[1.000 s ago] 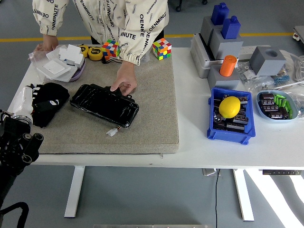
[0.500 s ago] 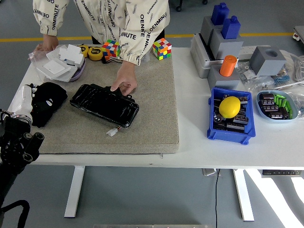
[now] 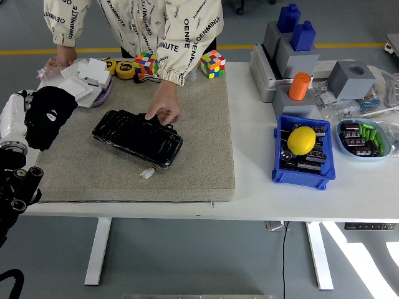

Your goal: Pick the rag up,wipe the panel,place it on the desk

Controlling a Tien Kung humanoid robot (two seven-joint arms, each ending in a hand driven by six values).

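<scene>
The black rag (image 3: 48, 114) hangs bunched at the table's left edge, off the mat, with my white left hand (image 3: 24, 111) shut on its left side. The glossy black panel (image 3: 137, 137) lies tilted on the grey felt mat (image 3: 187, 168), to the right of the rag and apart from it. A person at the far side rests one hand (image 3: 163, 108) on the panel's far edge. The person's other hand (image 3: 60, 60) rests on the table's far left corner. My right arm does not appear.
White boxes (image 3: 84, 81), tape measures (image 3: 124, 68) and two colour cubes (image 3: 212, 63) line the mat's far edge. At the right are a blue bin (image 3: 303, 171) with a yellow ball (image 3: 301, 140), grey fixtures (image 3: 293, 50) and a blue dish of parts (image 3: 363, 138).
My left hand has lifted the rag off the mat's left edge and carried it almost straight up. The panel and the person's hands have stayed put.
</scene>
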